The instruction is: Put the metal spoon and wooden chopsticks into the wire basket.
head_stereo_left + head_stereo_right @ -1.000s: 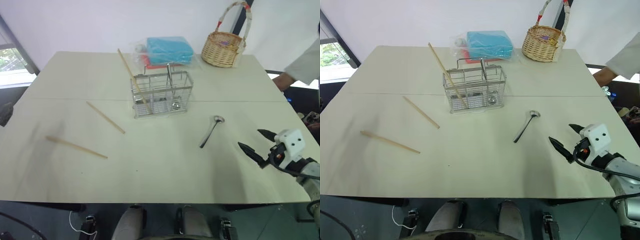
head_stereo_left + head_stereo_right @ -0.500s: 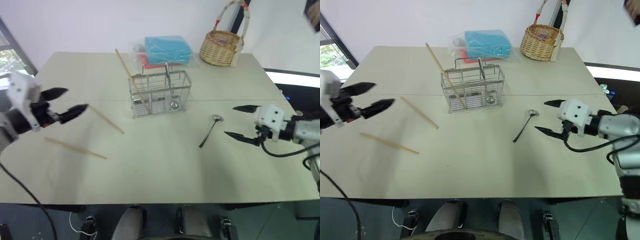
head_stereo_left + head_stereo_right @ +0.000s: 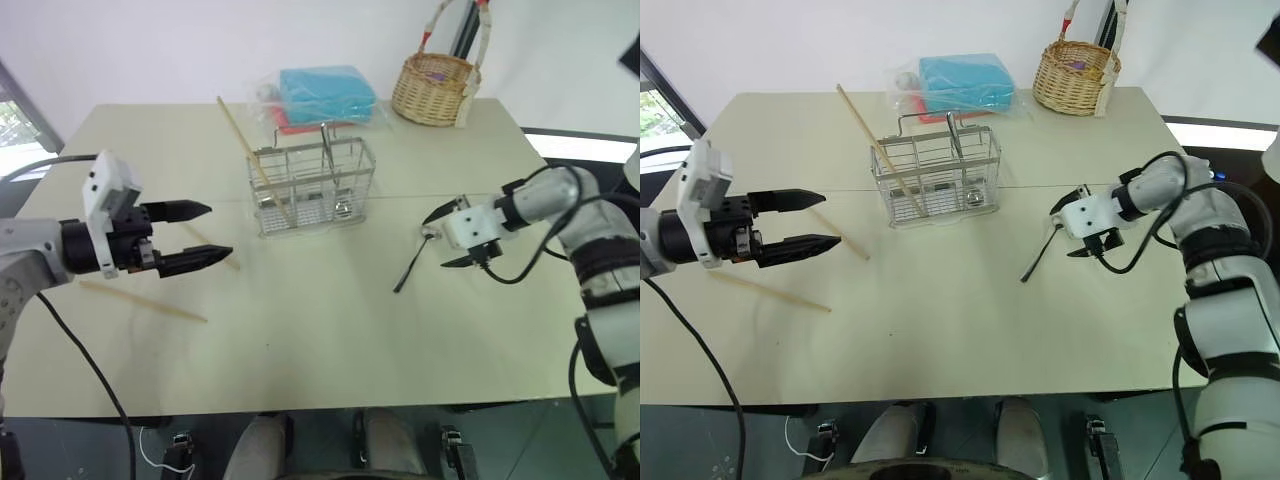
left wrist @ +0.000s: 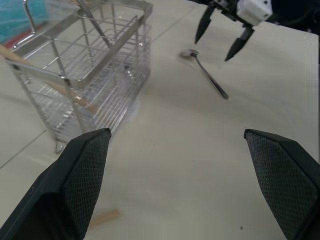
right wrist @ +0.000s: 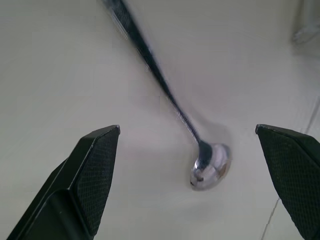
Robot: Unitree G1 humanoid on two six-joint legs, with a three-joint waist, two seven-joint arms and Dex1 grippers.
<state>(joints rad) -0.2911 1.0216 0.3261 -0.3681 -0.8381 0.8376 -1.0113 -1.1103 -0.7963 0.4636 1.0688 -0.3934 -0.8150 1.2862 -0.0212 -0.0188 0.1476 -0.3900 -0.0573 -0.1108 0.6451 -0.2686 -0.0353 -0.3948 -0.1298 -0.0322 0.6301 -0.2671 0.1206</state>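
Metal spoon (image 3: 413, 264) flat, bowl toward wire basket (image 3: 312, 186)

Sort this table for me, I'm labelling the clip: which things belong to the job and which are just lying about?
Job: shiny metal spoon; light-brown wooden chopsticks, one in the caddy, two on the table; silver wire-mesh basket.
Lying about: round woven wicker basket; blue packet in clear plastic.

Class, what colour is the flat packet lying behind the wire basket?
Turquoise blue, inside clear plastic wrap: the packet behind the wire basket. Clearest in the left eye view.
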